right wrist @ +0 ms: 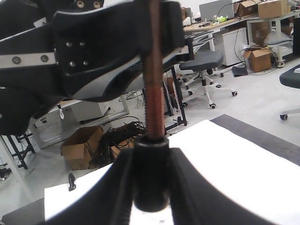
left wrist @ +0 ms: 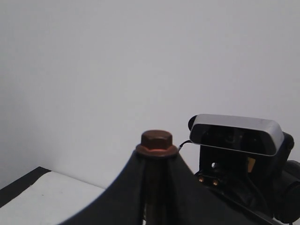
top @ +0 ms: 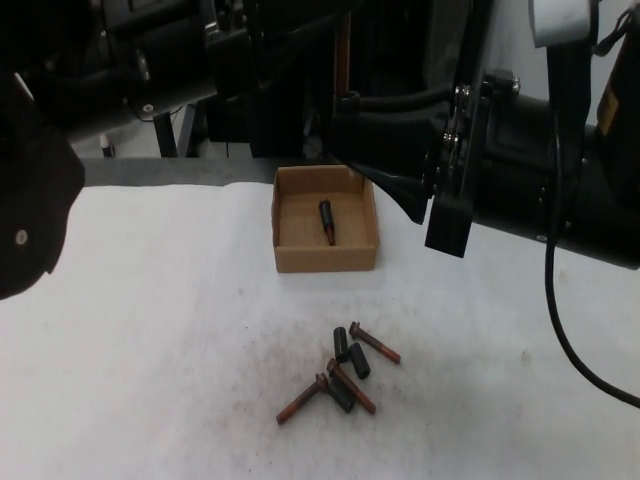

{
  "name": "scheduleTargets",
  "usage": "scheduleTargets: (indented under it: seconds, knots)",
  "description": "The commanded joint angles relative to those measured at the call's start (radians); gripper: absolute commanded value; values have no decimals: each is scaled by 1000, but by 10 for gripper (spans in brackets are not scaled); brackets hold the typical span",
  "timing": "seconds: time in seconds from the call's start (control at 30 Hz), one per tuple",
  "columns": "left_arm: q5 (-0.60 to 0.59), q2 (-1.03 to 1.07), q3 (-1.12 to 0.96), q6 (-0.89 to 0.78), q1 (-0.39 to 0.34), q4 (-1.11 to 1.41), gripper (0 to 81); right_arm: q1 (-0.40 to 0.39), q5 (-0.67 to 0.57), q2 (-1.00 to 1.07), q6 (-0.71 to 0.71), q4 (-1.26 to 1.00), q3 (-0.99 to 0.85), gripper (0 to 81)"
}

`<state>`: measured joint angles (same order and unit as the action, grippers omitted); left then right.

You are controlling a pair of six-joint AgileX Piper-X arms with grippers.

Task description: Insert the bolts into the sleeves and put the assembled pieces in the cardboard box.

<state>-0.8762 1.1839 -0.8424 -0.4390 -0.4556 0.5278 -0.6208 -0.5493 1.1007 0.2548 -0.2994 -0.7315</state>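
Observation:
My left gripper [left wrist: 156,161] is shut on a copper-coloured bolt [left wrist: 156,141], whose hex head stands just above the fingers. My right gripper [right wrist: 151,161] is shut on a black sleeve [right wrist: 151,176]. The bolt's threaded shaft [right wrist: 153,93] runs straight into the sleeve's open end, with the left gripper's dark body behind it. Both arms are raised well above the bench, and the bolt [top: 343,55] shows between them in the high view. The cardboard box [top: 288,255] holds one assembled piece [top: 327,221]. Loose bolts [top: 376,342] and sleeves [top: 358,360] lie in a pile on the white cloth.
A large black arm [top: 500,160] hangs over the bench's right side, with a cable [top: 560,330] trailing down. Another dark arm part [top: 25,210] fills the left edge. The white cloth [top: 150,330] is bare left of the pile.

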Motion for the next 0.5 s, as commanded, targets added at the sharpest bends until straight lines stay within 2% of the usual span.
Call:
scheduleTargets:
  seconds: [0.0, 0.47]
  knots:
    - [0, 19, -4, -18, -4, 0, 2, 3, -6, -7, 23, -19, -12, 8]
    - [-2, 22, -4, -47, -4, 0, 2, 3, -6, -7, 23, -19, -12, 8]
